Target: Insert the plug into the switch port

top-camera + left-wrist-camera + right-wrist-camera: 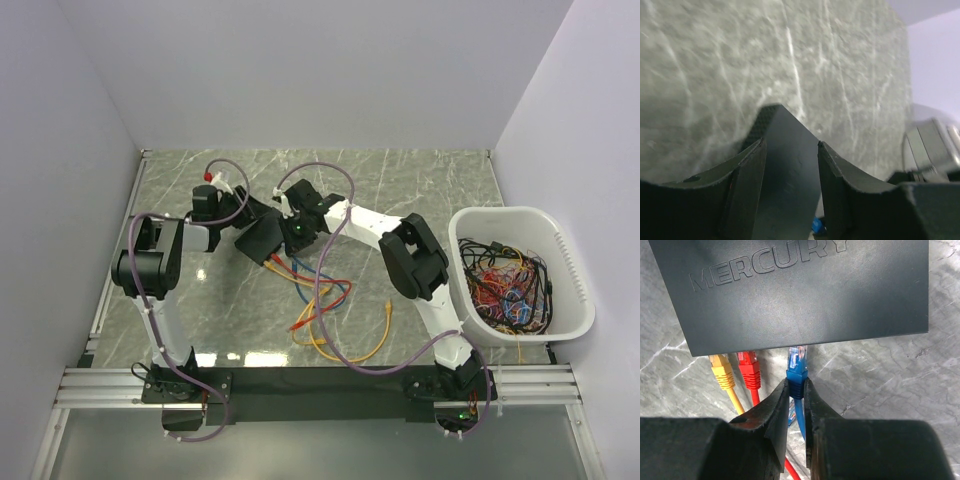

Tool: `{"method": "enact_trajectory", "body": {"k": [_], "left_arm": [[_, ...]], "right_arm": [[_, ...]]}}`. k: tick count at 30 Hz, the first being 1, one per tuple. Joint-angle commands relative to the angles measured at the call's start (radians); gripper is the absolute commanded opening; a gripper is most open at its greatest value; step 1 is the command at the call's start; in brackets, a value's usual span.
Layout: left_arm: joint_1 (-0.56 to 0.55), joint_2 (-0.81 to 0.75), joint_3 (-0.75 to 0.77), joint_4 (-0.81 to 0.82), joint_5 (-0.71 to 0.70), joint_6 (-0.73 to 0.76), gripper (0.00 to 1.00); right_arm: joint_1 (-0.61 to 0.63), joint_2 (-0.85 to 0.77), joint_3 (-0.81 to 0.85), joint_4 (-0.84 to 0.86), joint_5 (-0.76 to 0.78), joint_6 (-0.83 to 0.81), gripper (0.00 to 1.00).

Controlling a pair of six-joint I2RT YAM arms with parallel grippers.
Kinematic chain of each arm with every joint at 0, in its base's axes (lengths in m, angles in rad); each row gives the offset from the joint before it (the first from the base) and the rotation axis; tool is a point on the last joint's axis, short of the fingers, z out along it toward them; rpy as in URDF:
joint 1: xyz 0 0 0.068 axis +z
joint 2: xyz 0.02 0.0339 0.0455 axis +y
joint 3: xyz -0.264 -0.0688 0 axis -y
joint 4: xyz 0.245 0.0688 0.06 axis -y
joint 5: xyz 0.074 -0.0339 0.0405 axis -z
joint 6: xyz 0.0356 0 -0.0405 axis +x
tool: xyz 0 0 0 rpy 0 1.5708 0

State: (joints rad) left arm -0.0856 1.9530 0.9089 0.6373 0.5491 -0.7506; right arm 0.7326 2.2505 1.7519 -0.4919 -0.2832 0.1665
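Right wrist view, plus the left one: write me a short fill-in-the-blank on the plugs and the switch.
1. The plug pinched in the right tool is ___ in colour.
2. The switch bears the embossed word ___.
3. Between that plug and the yellow plug sits a ___ one.
4. The left tool is open around the ___.
Missing words: blue; MERCURY; red; switch.
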Motion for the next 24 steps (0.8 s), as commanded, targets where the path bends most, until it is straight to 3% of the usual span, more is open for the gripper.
{"method": "enact_trajectory", "body": {"k": [1, 9, 24], "left_arm": [[0.0, -0.042, 0.09, -0.131, -0.093, 0.094, 0.52], [0.004, -0.036, 0.111, -0.206, -0.114, 0.143, 0.52], [-0.005, -0.049, -0.048, -0.083, 0.034, 0.088, 0.51]], "right_arm": [[0.008, 0.011, 0.015, 0.03, -0.034, 0.002, 0.0], [0.008, 0.017, 0.037, 0.023, -0.036, -0.001, 0.0], [0.007, 0.064, 0.109, 0.001, -0.073, 0.005, 0.0]]}}
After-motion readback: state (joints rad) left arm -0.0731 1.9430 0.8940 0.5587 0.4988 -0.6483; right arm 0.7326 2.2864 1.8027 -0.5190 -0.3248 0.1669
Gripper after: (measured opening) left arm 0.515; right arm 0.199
